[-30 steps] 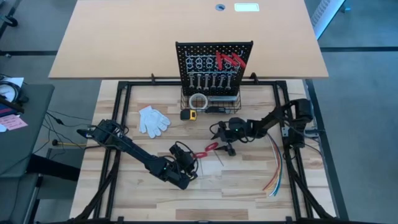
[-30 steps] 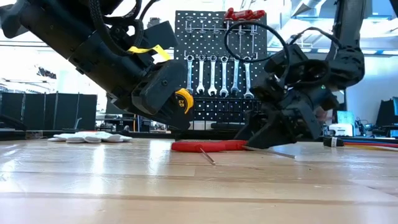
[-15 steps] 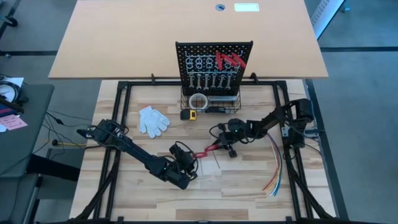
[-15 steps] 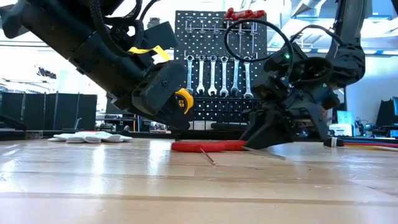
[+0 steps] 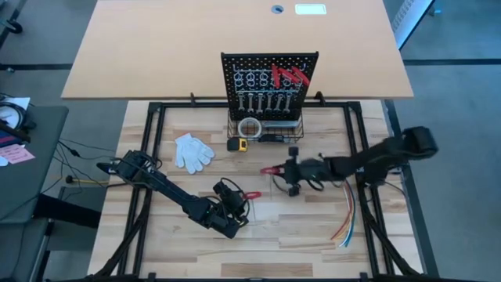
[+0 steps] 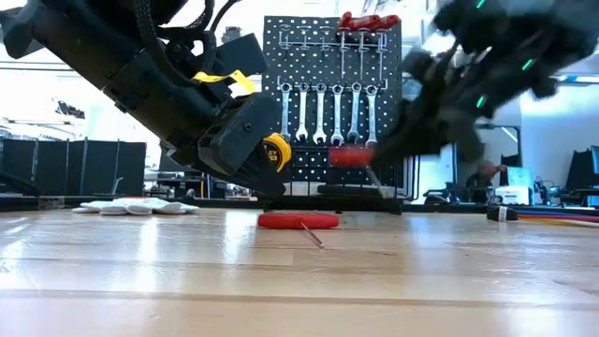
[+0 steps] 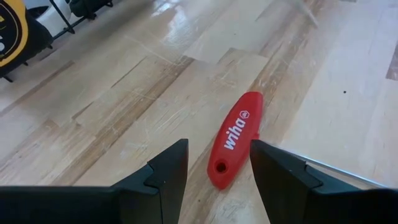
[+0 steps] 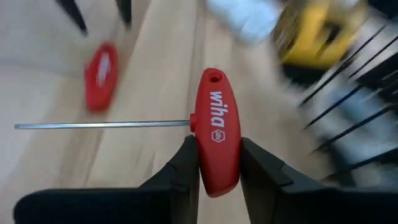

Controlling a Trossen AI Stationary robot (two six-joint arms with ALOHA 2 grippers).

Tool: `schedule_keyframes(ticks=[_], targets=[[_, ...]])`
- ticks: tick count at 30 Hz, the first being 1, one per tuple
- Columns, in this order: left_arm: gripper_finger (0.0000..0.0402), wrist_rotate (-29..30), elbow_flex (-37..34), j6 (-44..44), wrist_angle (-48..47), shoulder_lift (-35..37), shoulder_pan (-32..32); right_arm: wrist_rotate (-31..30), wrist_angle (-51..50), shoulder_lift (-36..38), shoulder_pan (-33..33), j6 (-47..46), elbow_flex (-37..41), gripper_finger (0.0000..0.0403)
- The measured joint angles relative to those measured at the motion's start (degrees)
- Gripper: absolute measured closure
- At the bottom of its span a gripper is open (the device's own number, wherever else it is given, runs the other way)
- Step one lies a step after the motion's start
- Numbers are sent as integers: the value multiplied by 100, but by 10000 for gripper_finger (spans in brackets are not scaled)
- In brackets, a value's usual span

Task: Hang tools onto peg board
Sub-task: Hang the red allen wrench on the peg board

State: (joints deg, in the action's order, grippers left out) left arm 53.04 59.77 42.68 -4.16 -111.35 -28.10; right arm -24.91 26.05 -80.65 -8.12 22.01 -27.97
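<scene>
The peg board (image 5: 270, 74) stands upright at the table's far side, with silver wrenches (image 6: 320, 110) hanging in a row and red tools (image 5: 291, 76) at its top right. My right gripper (image 5: 286, 170) is shut on a red T-handle tool (image 8: 216, 127), held in the air in front of the board. A second red T-handle tool (image 7: 236, 138) lies flat on the table. My left gripper (image 7: 217, 177) is open just short of that handle's near end and touches nothing. My right gripper pinches the red handle (image 8: 217, 165) between its two fingers, at the end away from the hanging hole (image 8: 214, 78). The fingers come from the table's right, slanting a little down, along the handle. The thin shaft (image 8: 99, 125) sticks out sideways. The tool is lifted clear of the table.
A white glove (image 5: 192, 151) lies left of the board. A yellow tape measure (image 5: 237, 144) sits near the black wire basket (image 5: 266, 125), which holds a tape roll (image 5: 250, 127). Coloured wires (image 5: 347, 215) lie at the right.
My right gripper has taken hold of one red T-handle tool on the table and lifted it clear, rising and turning. The other red tool has stayed on the table.
</scene>
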Motion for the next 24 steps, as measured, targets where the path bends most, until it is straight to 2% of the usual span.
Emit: schedule_keyframes(ticks=[2,5,8,12,15,21,24], targets=[[231,0,0,0,0,0,0,-1081,129,372,-466,707,-75,314],[231,0,0,0,6,0,0,-2676,820,725,-983,2567,-392,314],[231,0,0,0,13,0,0,-3261,2062,865,-1054,4825,-841,314],[231,0,0,0,15,0,0,-3232,3305,816,-718,7112,-1521,314],[231,0,0,0,15,0,0,-2783,3561,714,-252,8306,-2062,314],[231,0,0,-1,9,0,-1,-1846,3560,226,742,9519,-3083,314],[231,0,0,-2,7,0,0,-1489,3569,-73,1120,9788,-3539,314]])
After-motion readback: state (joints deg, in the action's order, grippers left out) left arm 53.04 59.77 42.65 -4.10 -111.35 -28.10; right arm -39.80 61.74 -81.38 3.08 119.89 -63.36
